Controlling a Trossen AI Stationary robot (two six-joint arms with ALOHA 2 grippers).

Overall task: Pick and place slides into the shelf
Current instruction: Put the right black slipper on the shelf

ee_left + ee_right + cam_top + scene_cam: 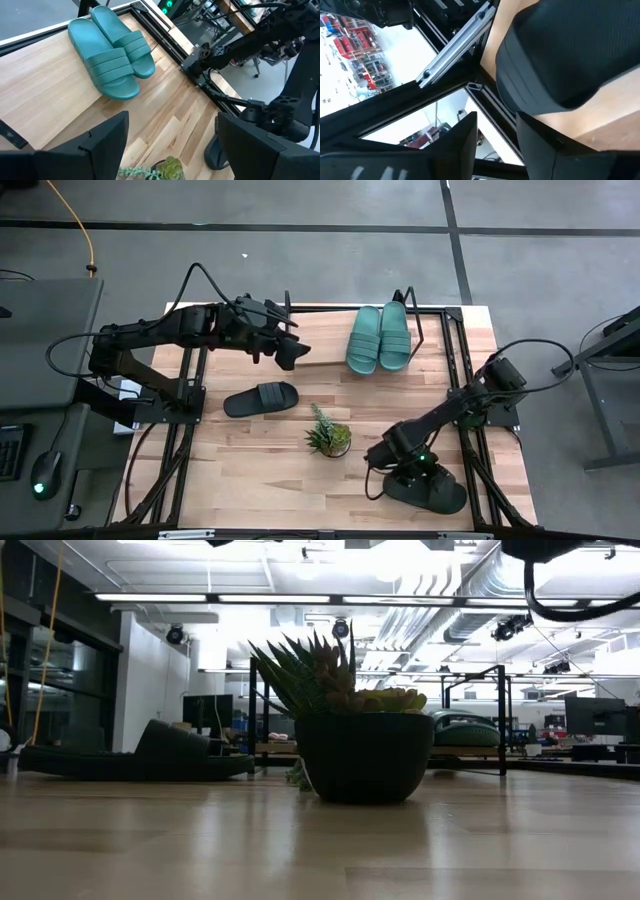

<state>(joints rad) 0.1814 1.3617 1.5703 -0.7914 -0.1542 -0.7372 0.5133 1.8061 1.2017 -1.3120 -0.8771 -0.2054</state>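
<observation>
Your light wooden table [250, 470] carries two teal slides [380, 338] on the shelf [330, 365] at its far edge. One black slide [261, 398] lies mid-table; another [432, 490] sits at the near right corner under the right gripper [400, 470], whose fingers are apart short of it in the wrist view. The left gripper [285, 352] hovers with fingers apart. The slides look light, rubbery and flexible: pinch the strap. Only the high view shows all four.

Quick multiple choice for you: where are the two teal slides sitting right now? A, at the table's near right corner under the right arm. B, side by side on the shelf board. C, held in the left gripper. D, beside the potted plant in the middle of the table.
B: the high view shows the two teal slides lying side by side on the shelf, well clear of the potted plant.
</observation>
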